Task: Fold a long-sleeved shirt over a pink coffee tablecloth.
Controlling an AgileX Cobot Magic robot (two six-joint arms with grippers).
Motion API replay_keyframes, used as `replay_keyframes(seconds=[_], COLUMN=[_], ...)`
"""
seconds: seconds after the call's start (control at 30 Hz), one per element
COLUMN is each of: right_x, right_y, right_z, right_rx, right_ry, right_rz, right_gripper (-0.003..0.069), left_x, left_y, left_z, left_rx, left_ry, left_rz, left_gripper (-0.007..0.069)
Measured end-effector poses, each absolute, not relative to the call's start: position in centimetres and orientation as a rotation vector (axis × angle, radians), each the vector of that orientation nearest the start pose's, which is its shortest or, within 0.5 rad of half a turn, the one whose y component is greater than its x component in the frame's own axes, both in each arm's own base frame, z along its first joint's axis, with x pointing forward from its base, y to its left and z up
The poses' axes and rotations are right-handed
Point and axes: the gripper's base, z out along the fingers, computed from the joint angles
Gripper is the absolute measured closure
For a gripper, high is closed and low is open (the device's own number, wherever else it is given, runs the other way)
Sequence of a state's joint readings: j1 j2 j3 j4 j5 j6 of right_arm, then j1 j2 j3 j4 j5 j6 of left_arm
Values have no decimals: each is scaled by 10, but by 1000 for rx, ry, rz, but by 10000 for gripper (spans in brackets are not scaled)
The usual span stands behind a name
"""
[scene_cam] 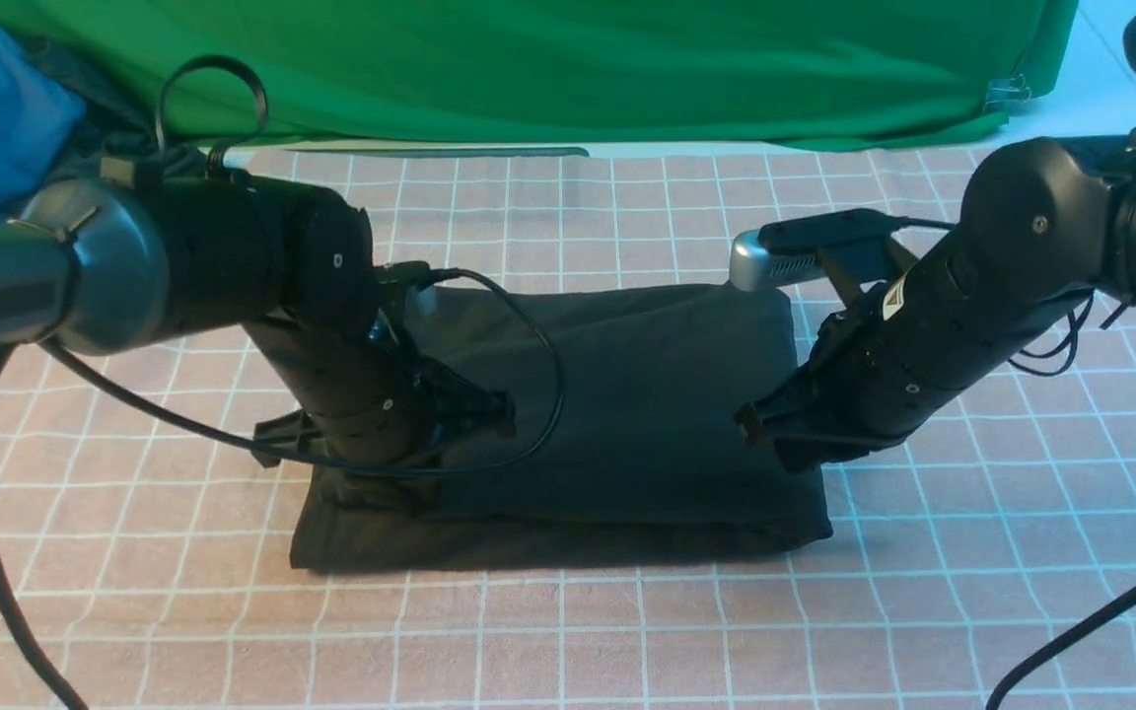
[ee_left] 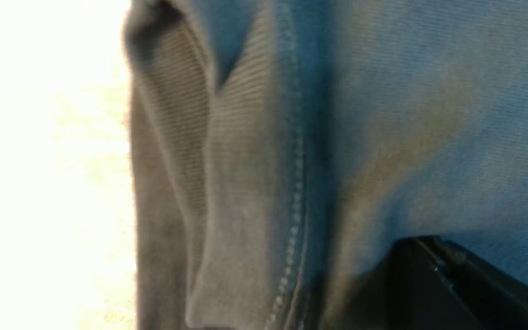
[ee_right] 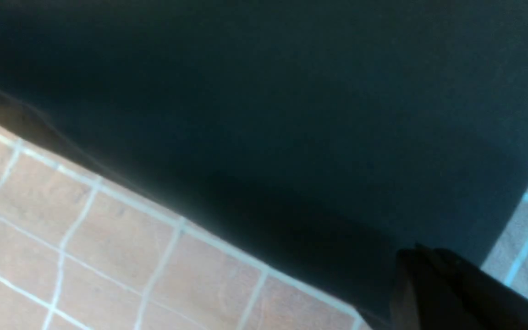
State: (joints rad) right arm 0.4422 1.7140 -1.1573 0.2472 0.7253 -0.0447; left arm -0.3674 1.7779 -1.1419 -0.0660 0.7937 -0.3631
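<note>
Both arms slope down onto the long-sleeved shirt (scene_cam: 627,394), left pincer (scene_cam: 489,412) and right pincer (scene_cam: 755,422) clenched, the shirt folded into a rectangle on the pink coffee tablecloth (scene_cam: 972,552).

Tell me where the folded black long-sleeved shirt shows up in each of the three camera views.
Front view: the folded black long-sleeved shirt lies mid-picture on the pink grid tablecloth, between the two arms.
Left wrist view: close-up fabric with a stitched seam fills most of the frame, tinted bluish.
Right wrist view: dark fabric covers most of the frame, above the tablecloth.
Shared landmark: the tablecloth's white grid, clear in front and right wrist views.
</note>
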Motion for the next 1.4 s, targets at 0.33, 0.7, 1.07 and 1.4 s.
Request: replay_keyframes(seconds=[0.33, 0.7, 1.07, 1.4], right_x=[314, 324, 322, 317], right_y=[168, 172, 173, 174], right_z=[239, 179, 218, 198], right_rx=[-386, -419, -415, -441], right_ry=[2647, 2836, 2744, 2823], right_rz=[464, 393, 420, 397], right_gripper=[623, 623, 623, 623], left_x=[315, 316, 304, 301], left_y=[-128, -107, -100, -101], left_z=[255, 175, 244, 207], left_rx=[-89, -233, -234, -262], left_ry=[2671, 2940, 2721, 2777], left_rz=[-366, -135, -244, -240], left_gripper=[611, 611, 611, 611])
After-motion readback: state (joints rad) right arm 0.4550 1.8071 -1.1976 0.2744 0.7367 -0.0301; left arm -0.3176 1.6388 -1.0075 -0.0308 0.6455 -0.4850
